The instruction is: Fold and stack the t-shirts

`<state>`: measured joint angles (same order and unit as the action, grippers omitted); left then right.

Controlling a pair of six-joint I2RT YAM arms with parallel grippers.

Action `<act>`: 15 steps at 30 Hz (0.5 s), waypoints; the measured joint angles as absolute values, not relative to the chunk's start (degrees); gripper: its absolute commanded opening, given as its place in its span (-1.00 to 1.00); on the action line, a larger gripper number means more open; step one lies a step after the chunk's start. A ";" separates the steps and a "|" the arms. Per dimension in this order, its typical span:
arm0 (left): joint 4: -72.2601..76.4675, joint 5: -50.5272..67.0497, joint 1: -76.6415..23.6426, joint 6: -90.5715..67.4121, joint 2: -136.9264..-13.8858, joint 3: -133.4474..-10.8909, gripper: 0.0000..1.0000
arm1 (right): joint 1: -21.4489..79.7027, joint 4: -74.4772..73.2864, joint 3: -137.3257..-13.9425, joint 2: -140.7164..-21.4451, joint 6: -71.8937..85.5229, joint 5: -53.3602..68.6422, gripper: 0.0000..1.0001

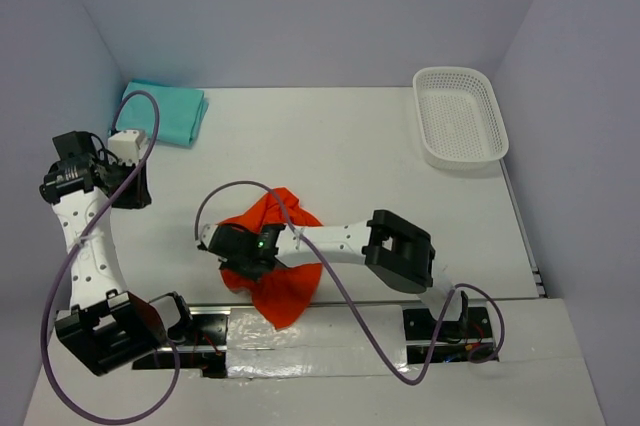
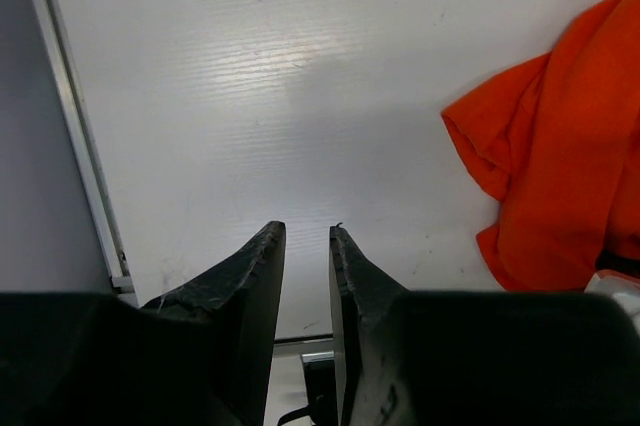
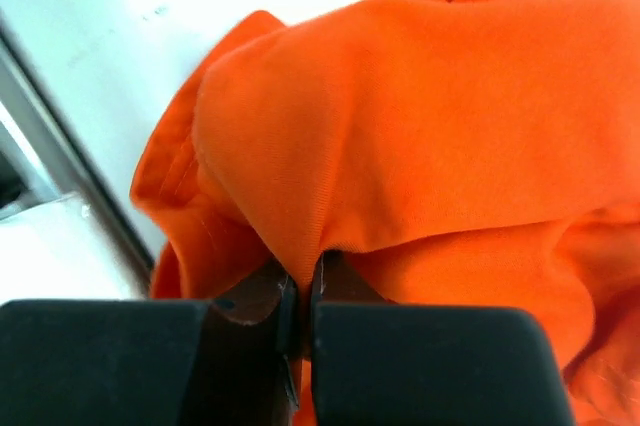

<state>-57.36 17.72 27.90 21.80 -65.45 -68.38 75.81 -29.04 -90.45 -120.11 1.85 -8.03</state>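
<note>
A bright orange t-shirt (image 1: pixel 288 291) lies crumpled near the table's front edge, in the middle. My right gripper (image 1: pixel 226 246) is at its left side, shut on a raised fold of the orange cloth (image 3: pixel 420 116); the fabric is pinched between the fingertips of this gripper (image 3: pixel 303 281). My left gripper (image 1: pixel 132 194) hangs over bare table at the far left, well apart from the shirt. Its jaws (image 2: pixel 307 231) stand a little open with nothing between them, and the orange t-shirt (image 2: pixel 560 146) shows off to one side. A folded teal-aqua t-shirt (image 1: pixel 165 111) rests at the back left corner.
A white mesh basket (image 1: pixel 460 116) stands at the back right, against the wall. Purple cables loop from both arms over the front of the table. Walls close the table in at the left, back and right.
</note>
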 measured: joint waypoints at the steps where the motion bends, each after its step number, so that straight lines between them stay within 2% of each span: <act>1: -57.52 17.10 27.88 21.52 -65.36 -68.66 -0.26 | 75.50 -29.74 -91.26 -120.09 1.72 -7.40 -1.00; 5: -57.41 14.83 27.90 20.43 -66.04 -70.96 -0.25 | 72.99 -36.34 -100.68 -119.90 1.48 -1.23 -1.00; 9: -57.21 14.70 27.90 18.83 -72.03 -78.78 -0.25 | 64.25 -38.37 -112.55 -117.60 6.31 13.13 -1.00; 11: -56.40 16.12 27.88 18.55 -77.84 -85.80 -0.24 | 56.47 -36.25 -110.91 -113.16 11.09 21.76 -1.00; 14: -54.52 17.39 26.39 17.96 -88.31 -97.80 -0.20 | 41.52 -32.45 -101.93 -105.95 18.20 29.39 -1.00; 15: -54.08 17.41 25.28 18.11 -91.53 -101.73 -0.18 | 35.77 -31.53 -97.93 -104.16 20.69 30.85 -0.59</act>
